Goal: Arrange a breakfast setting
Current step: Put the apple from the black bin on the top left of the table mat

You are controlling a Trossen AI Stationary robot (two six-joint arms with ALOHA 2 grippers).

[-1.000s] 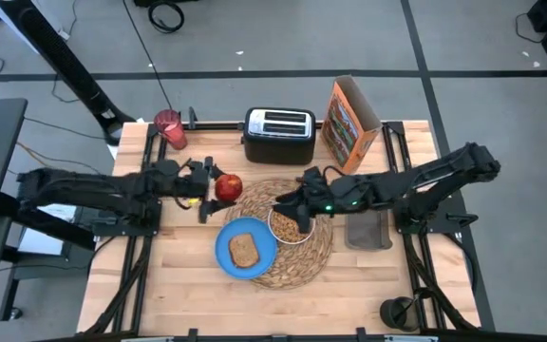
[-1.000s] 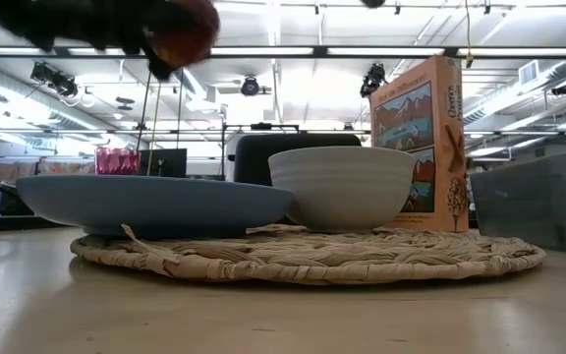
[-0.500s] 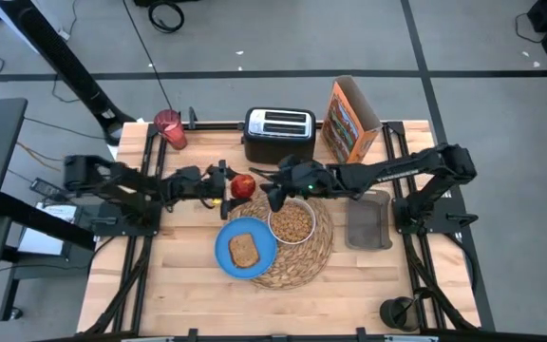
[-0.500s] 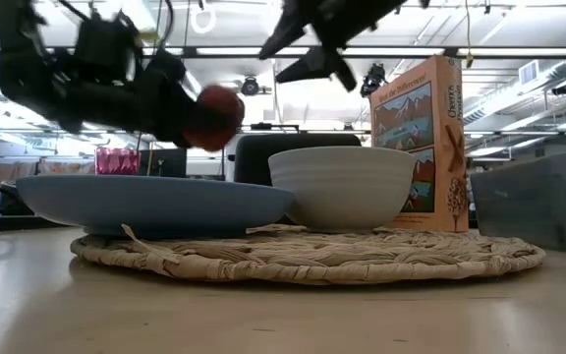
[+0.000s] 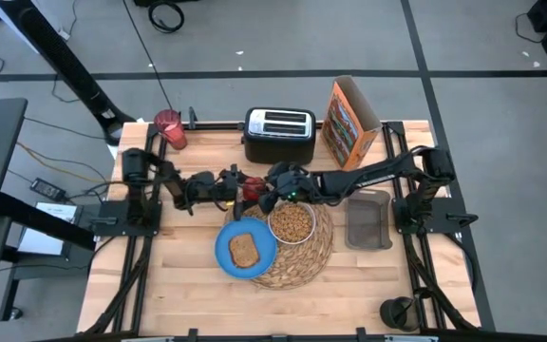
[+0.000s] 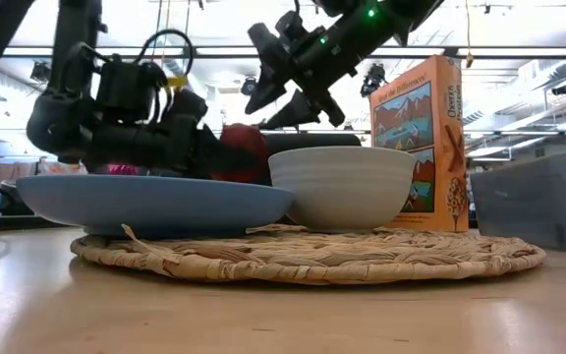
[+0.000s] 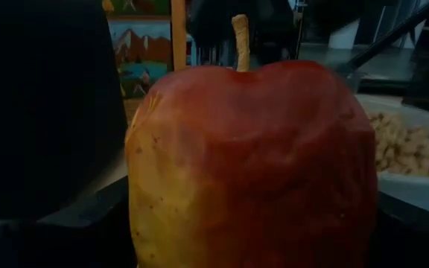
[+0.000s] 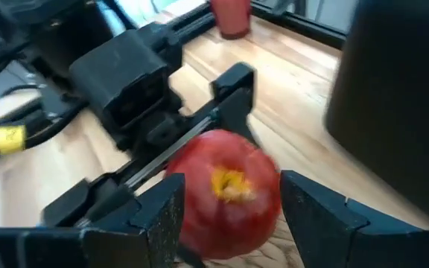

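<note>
Desk (image 5: 179,285): you have free wood along the front edge and the left edge; toaster (image 5: 279,135) and cereal box (image 5: 349,119) crowd the back edge, so keep the exchange in front of them.
Placemat (image 5: 316,255): it lies mid-desk, carrying plate and bowl; treat its back-left rim as the landing zone for the apple.
Blue plate (image 5: 228,255): it sits on the mat's left side with the toast slice (image 5: 244,251) on it; do not sweep an arm low across it.
White bowl (image 5: 292,224): filled with cereal, just right of the plate; the right arm passes above its back rim, so hold height there.
Pink cup (image 5: 169,129): it stands at the back-left corner, well apart from the action.
Left gripper (image 5: 237,185): its fingers are clamped on the apple; do not release until the other side has a firm grip, or set it down yourself.
Right gripper (image 8: 229,216): its fingers are about half open, just short of the apple; centre them on the fruit's widest part before closing.
Red apple (image 5: 252,187): held upright, low over the desk just behind the mat's back-left rim, stem (image 7: 240,41) up; it looks like a handover, so squeeze gently.
</note>
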